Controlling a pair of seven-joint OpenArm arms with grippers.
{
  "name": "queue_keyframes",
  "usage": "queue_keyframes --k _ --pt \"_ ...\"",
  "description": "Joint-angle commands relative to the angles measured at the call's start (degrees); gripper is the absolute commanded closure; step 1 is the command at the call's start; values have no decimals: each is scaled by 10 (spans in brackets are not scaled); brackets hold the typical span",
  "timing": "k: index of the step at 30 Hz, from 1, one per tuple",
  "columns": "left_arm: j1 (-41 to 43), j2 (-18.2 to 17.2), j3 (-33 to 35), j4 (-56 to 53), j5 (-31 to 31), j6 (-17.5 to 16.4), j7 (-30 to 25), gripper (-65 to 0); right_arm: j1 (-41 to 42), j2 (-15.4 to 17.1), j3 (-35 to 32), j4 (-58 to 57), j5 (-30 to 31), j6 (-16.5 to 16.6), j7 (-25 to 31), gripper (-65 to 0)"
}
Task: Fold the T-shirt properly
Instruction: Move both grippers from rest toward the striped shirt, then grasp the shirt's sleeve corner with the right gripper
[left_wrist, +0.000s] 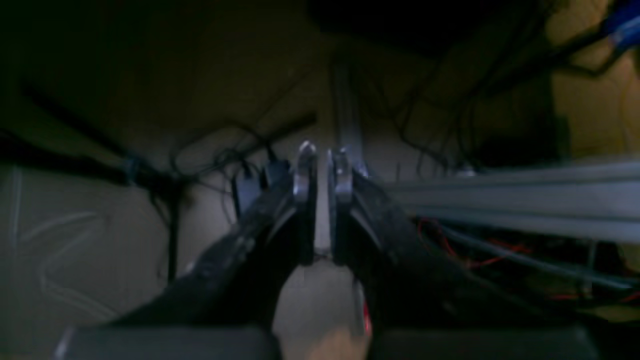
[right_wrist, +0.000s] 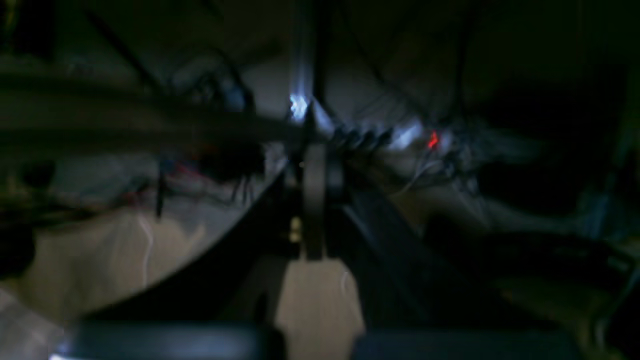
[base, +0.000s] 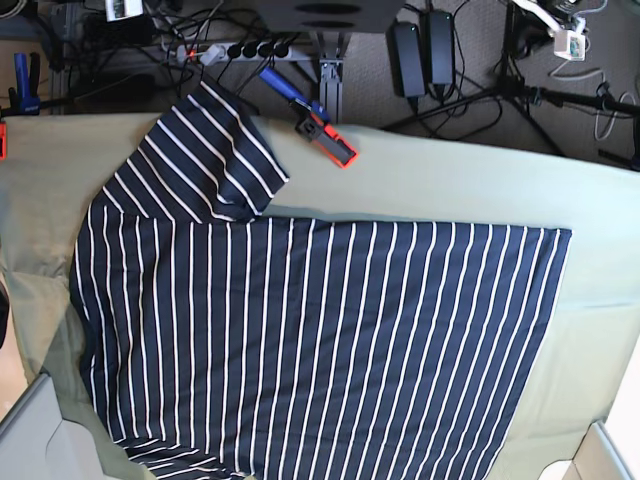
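A robotics lab or test workshop: an olive-green table cloth (base: 440, 180) is held to the bench by a blue-and-orange clamp (base: 318, 128) at the far edge; behind it, on grey carpet, a power strip (base: 225, 50) trails a tangle of black cables; two black power bricks (base: 422, 45) lie beside tripod legs (base: 520, 85); aluminium framing (left_wrist: 525, 192) shows in the dim left wrist view.

No text, label, brand or number is legible in any view.
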Motion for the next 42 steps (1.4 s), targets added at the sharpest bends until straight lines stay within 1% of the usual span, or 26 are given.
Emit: queue_keyframes --k 1,3,5,7,9,11,13,15,17,20,22,25,27,32,39,42 --pt "26 -6 -14 35 -3 -10 -2 -47 -20 2 17 32 22 20 6 0" --pt "51 -6 -35 100 -3 -10 12 -47 -26 2 50 78 73 19 -29 0" --pt "67 -6 -53 159 -3 -10 38 -48 -19 3 86 111 129 19 -73 0" --pt "72 -6 -65 210 -9 -10 78 -48 -4 3 120 128 174 19 -100 0" --pt "72 -6 -73 253 -29 -10 127 -48 17 3 148 132 211 19 -112 -6" --pt "72 -7 -76 285 -44 -10 153 -48 41 3 165 131 237 17 -119 -87" --pt "72 -8 -75 310 -46 -10 173 -48 69 3 167 131 262 17 -125 -178" --pt "72 -7 -75 331 -46 -10 199 -48 98 -1 167 131 276 17 -149 -253" --pt "72 -8 -75 349 -46 -10 231 -48 123 -5 167 129 284 12 -163 -290" --pt "72 -8 -75 363 -48 -10 265 -48 156 -11 164 119 283 -3 -163 -293" --pt "72 -8 -75 365 -54 -10 267 -48 177 -11 163 105 283 -8 -165 -293" --pt "72 -8 -75 365 -68 -10 279 -48 199 -11 161 71 284 -9 -180 -293" --pt "72 -8 -75 365 -76 -10 284 -48 211 -11 157 45 292 -9 -180 -293" --pt "72 -9 -75 365 -77 -10 284 -48 236 -11 129 0 296 -8 -182 -293" --pt "72 -11 -75 365 -77 -10 284 -48 257 -12 77 -5 287 -7 -182 -293" --pt "72 -11 -75 365 -77 -10 284 -48 264 -24 65 -5 277 -7 -182 -293"
